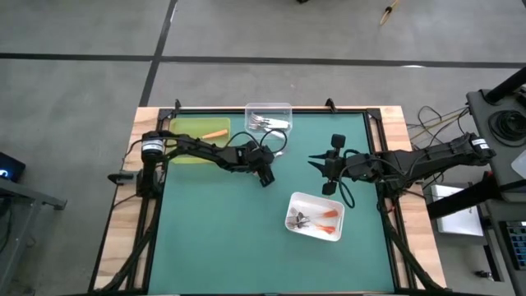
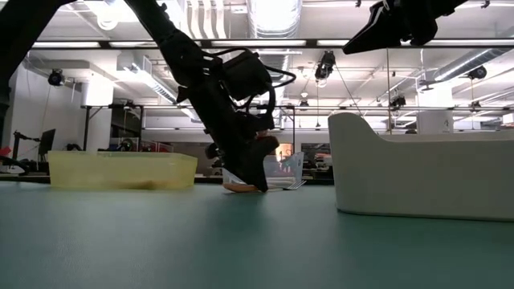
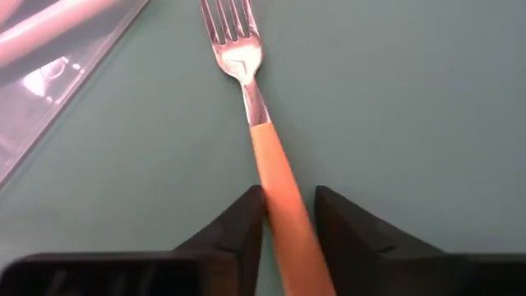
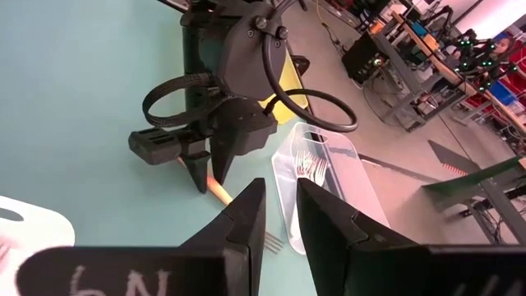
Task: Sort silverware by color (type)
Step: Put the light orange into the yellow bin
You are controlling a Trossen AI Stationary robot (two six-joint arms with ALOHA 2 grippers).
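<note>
One tan fork [image 3: 261, 140] lies flat on the mat, handle between the left gripper's [image 3: 288, 215] fingers, which are closing on it; its long axis runs straight ahead, tines at twelve o'clock. Right gripper [image 1: 320, 164] hovers at three o'clock, well apart, fingers near together, holding nothing.

Even overhead light from ceiling fixtures [image 2: 273, 16]; table [image 1: 246, 238] evenly lit, shadows faint. Low view: arms backlit, silhouetted. Left wrist view: orange fork handle [image 3: 283, 205] blurred close up.
</note>
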